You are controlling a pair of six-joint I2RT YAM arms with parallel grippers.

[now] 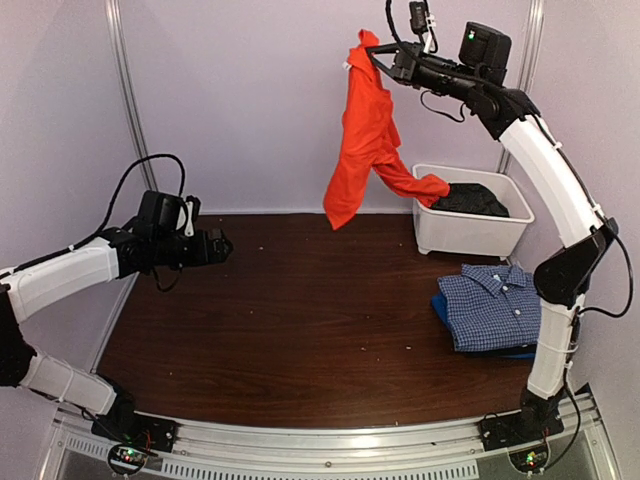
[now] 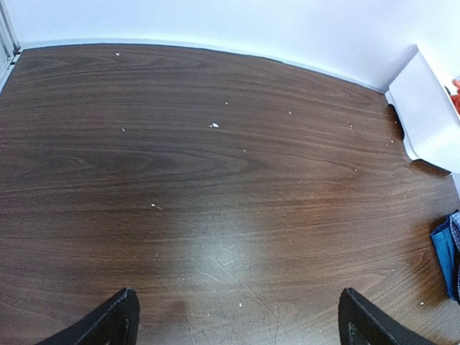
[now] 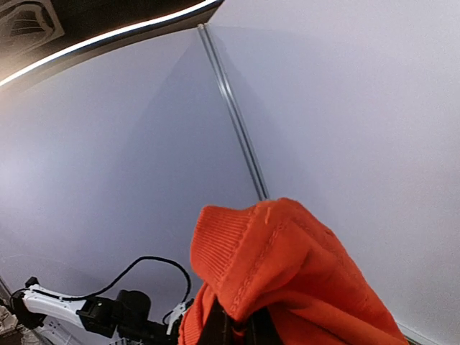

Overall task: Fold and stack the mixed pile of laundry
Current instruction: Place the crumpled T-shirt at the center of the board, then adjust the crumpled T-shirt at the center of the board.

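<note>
Nearest me the checked shirt (image 1: 490, 305) lies folded on a blue piece (image 1: 439, 308) at the table's (image 1: 280, 330) right, my left gripper (image 1: 222, 245) hangs wide open at the left, and farther back my right gripper (image 1: 372, 52), raised high, pinches the orange shirt (image 1: 365, 140), whose sleeve trails into the white tub (image 1: 470, 232) holding a black piece (image 1: 470, 198).

Dark wood-grain tabletop (image 1: 300, 330) flecked with pale crumbs (image 2: 214, 125), soft glare (image 2: 215, 251) on the wood, plain pale-lilac walls (image 1: 230, 100) behind, slim metal uprights (image 1: 124, 90) in the corners, bright light strip (image 3: 108, 39) overhead
</note>
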